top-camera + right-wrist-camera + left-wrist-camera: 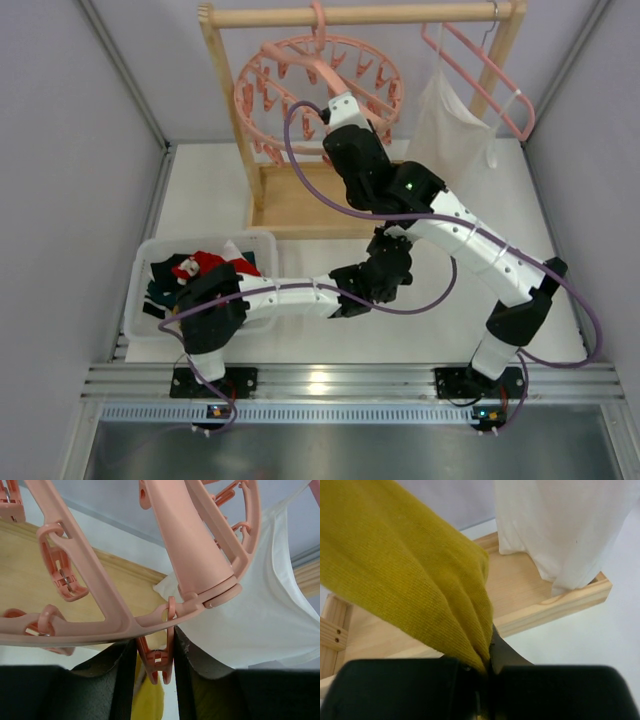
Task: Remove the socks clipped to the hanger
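The mustard sock (410,570) hangs slantwise below the hanger (90,632), stretched between the two arms. Its lower end is pinched tight in the left gripper (487,669), whose jaws are together on the fabric. Its upper end shows as a yellow patch under a pink clip (156,662) on the ring's rim, though the right wrist view is too cramped to tell whether the clip grips it.

The right gripper (155,645) reaches up to the ring with one finger on each side of that clip, and it appears to be pressing on it from both sides.

The hanger hangs by its hook from the top bar of the wooden rack (360,14). The other clips in view around the ring hold nothing.

Just beside the ring on the same bar hangs a white cloth bag (450,125), and a plain pink hanger (500,85) is at its far side.

Well apart, near the left arm's base, a clear bin (150,250) holds a heap of socks (200,266) in red, black and teal.
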Action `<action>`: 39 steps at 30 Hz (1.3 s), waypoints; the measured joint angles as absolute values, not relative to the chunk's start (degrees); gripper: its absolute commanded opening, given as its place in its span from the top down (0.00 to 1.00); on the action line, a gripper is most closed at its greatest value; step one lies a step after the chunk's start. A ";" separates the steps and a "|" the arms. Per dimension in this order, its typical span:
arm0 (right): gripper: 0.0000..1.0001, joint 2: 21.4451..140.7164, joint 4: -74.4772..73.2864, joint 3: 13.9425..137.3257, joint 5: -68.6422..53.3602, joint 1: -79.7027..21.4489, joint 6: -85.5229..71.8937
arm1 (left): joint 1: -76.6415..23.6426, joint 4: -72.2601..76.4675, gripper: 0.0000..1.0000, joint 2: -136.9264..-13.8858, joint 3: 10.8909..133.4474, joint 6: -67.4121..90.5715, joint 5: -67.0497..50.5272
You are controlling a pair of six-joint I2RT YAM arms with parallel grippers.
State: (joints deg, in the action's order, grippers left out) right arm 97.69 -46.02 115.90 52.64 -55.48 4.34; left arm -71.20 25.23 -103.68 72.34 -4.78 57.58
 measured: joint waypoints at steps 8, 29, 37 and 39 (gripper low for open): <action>0.79 97.69 -45.41 115.87 52.23 -55.44 3.66 | -71.22 25.02 1.00 -99.42 65.56 -1.23 55.35; 0.01 75.68 -41.19 94.48 41.63 -55.20 -5.15 | -72.49 -5.28 1.00 -65.32 49.17 18.41 55.70; 0.00 58.92 -38.74 75.94 37.32 -54.52 -11.29 | -70.96 -22.15 1.00 -58.52 50.13 27.64 57.74; 0.00 56.88 -38.76 72.51 36.51 -54.43 -12.73 | -69.01 -26.94 1.00 -58.13 50.59 30.50 57.41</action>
